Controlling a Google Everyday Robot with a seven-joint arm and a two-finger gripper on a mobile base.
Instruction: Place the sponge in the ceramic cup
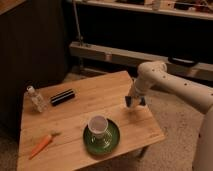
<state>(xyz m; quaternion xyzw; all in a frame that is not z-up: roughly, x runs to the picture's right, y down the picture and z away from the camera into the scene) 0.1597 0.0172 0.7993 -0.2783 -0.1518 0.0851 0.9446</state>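
The ceramic cup (98,124) is pale, stands upright on a dark green plate (112,140) near the table's front edge, and looks empty. My gripper (134,102) hangs above the table's right side, to the right of the cup and a little behind it. It is shut on the sponge (132,102), which can't be clearly made out between the dark fingers. The white arm reaches in from the right.
A clear plastic bottle (37,98) and a black bar (63,96) lie at the back left of the wooden table (90,100). A carrot (41,145) lies at the front left. A metal rail and a dark wall run behind the table.
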